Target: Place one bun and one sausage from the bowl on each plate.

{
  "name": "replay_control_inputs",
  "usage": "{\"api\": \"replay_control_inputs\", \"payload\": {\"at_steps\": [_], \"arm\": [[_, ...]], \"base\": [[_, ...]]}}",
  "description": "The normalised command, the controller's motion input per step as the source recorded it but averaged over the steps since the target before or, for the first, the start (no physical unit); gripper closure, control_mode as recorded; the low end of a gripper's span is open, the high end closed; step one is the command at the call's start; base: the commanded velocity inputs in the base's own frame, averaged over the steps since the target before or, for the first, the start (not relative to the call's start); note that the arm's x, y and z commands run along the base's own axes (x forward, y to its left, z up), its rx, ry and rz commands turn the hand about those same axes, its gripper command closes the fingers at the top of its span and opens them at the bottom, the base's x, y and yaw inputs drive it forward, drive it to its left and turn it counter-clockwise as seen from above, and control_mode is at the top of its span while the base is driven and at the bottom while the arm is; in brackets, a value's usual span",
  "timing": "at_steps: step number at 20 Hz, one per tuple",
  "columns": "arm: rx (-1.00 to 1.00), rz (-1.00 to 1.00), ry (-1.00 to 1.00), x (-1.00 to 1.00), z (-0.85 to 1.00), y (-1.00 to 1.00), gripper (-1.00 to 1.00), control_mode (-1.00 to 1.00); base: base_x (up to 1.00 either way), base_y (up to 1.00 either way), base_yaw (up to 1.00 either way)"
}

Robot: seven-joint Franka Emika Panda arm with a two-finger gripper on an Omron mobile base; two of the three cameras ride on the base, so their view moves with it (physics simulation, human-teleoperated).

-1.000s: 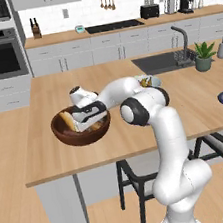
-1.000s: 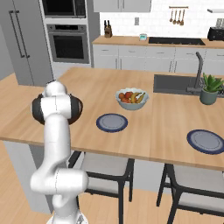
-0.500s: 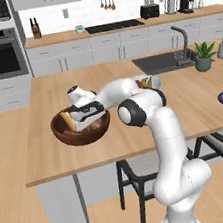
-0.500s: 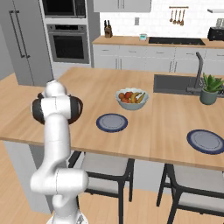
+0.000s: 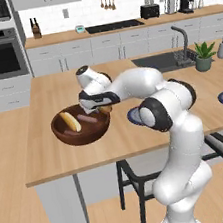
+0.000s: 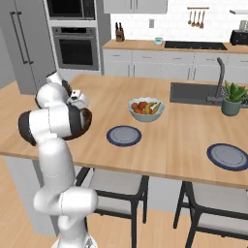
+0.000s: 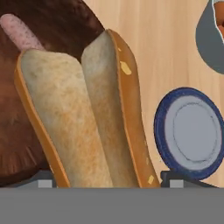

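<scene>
Hand view: we see a split tan hot-dog bun [image 7: 87,118] held between our gripper [image 5: 102,108] fingers, which are closed around it, above the wide dark reddish-brown wooden bowl [image 5: 81,133]. A pink sausage [image 7: 19,31] lies at eleven o'clock inside the bowl (another bun [image 5: 70,121] too). A blue-rimmed round plate [image 7: 189,133] sits at three o'clock.

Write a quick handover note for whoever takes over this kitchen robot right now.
The gripper looks closed on a split bun, at the wooden bowl rim nearest the plates.
In the bowl: a second bun and at least one sausage.
The near plate and the far plate are both bare.
Done: nothing plated yet.
Left: one bun and one sausage on each plate.
</scene>
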Motion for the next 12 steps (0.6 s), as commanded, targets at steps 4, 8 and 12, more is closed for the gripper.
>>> {"api": "replay_control_inputs", "payload": {"at_steps": [4,8,12], "arm": [[0.07,-0.05,-0.14,-1.00,0.87,-1.00,1.00,-1.00],[0.13,-0.07,-0.06,-1.00,0.77,-1.00,1.00,-1.00],[0.12,-0.21,0.07,-0.57,-0.16,-0.99,1.00,-1.00]], "base": [[0.00,0.00,0.00],[0.00,0.00,0.00],[0.00,0.00,0.00]]}}
